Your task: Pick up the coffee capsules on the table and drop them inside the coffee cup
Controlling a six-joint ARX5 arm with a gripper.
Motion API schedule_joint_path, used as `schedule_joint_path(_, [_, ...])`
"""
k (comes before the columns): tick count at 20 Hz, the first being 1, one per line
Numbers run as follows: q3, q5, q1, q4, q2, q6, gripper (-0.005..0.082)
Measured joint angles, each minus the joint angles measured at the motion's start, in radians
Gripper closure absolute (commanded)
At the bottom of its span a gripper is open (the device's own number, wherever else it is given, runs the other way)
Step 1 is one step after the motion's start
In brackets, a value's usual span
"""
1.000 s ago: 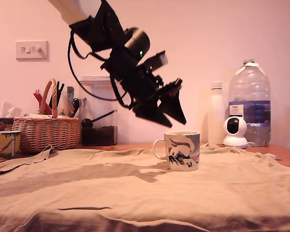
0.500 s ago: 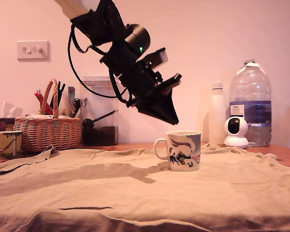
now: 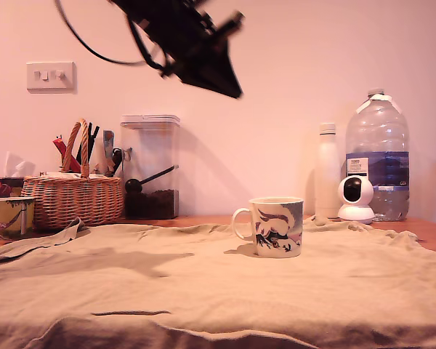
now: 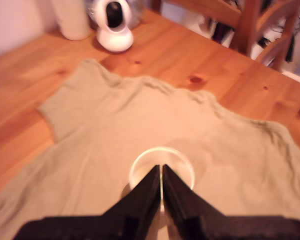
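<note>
Over on the exterior view's left there's a wicker basket (image 3: 71, 198) and a clear canister (image 3: 150, 166) parked along the back of the table (image 4: 20, 65), out of the working area. Up high, the gripper (image 3: 229, 86) hangs well above everything, jaws pressed together with nothing between them, so it's carrying nothing. Below and to the right sits the coffee cup (image 3: 270, 226) on the tan cloth (image 3: 203, 291), upright with its mouth open for drops. No coffee capsules visible on the cloth; I'd guess they're already inside, but the wrist view is too blurry to confirm.
</note>
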Motion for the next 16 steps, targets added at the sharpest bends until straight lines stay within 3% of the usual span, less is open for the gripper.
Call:
schedule_joint_path(6, [-0.336,-0.022,0.051,0.158,-0.131,-0.006,0.0789])
schedule_joint_path(9, [-0.485,-0.022,0.082,0.238,-0.209,-0.05,0.0789])
schedule_joint_path(16, [-0.676,-0.034,0.153,0.344,-0.295,-0.085,0.0789])
